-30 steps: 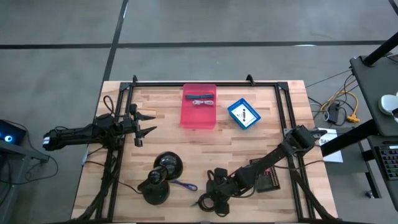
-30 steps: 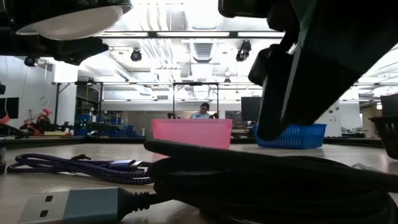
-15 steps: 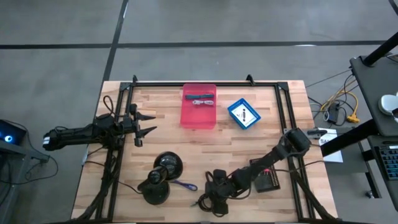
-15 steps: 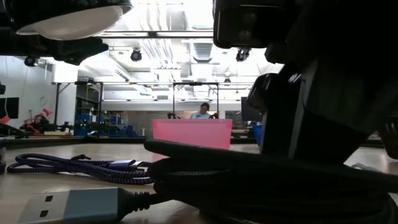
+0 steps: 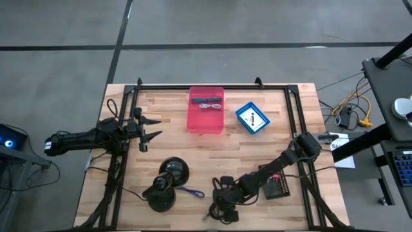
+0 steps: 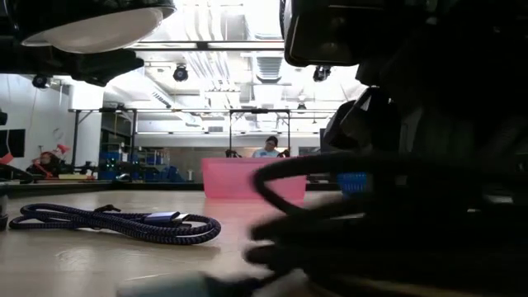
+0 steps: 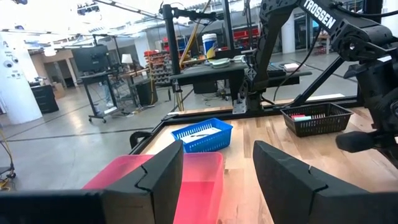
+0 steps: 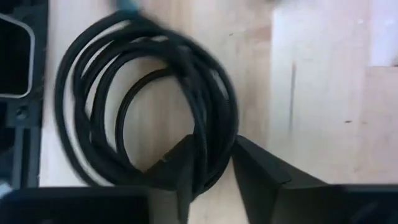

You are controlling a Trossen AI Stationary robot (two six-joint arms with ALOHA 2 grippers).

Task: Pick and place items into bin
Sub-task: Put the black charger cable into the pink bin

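Black coiled cable (image 8: 149, 106) lies at the near edge of the wooden surface (image 5: 193, 154), and the right gripper (image 5: 222, 203) is down on it — the wrist view shows its two fingers (image 8: 249, 168) pinched around a few strands of the coil. In the low view the cable (image 6: 388, 206) fills the foreground as dark blurred loops, partly raised off the surface. A purple braided cable (image 6: 124, 221) lies just beside the large black object (image 5: 167, 180). The pink bin (image 5: 206, 111) sits toward the far side with a small blue basket (image 5: 252, 117) beside it. The left gripper (image 5: 151, 128) waits well apart, fingers partly open. White lettering "TROSSEN" (image 7: 323, 14) reads on the right arm in the left wrist view.
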